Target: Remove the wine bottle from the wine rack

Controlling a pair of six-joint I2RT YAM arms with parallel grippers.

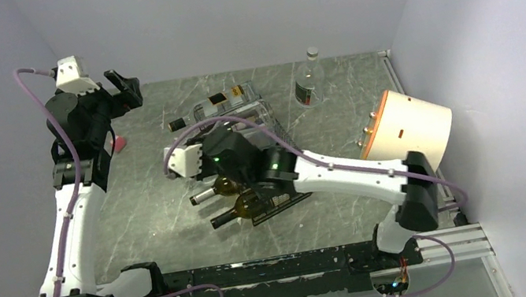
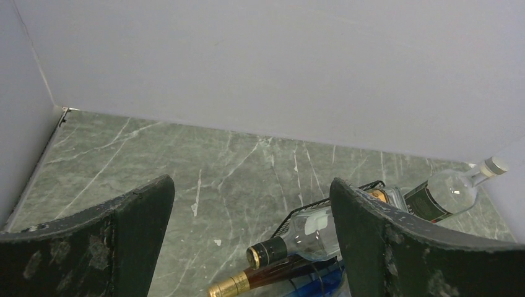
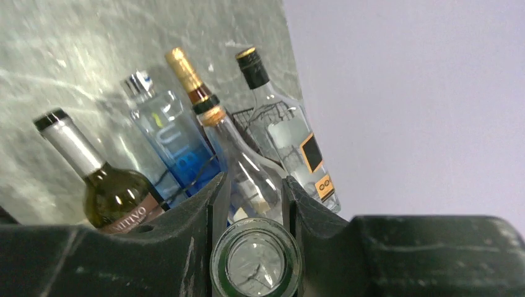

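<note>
A clear glass wine bottle, amber band at its neck, lies over the black wire rack, another bottle's neck clamped in the right gripper. Whether it rests on the cradles cannot be told. The rack sits on the middle of the table.

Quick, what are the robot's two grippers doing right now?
Left gripper: open, holding nothing.
Right gripper: closed on a bottle's neck.
</note>
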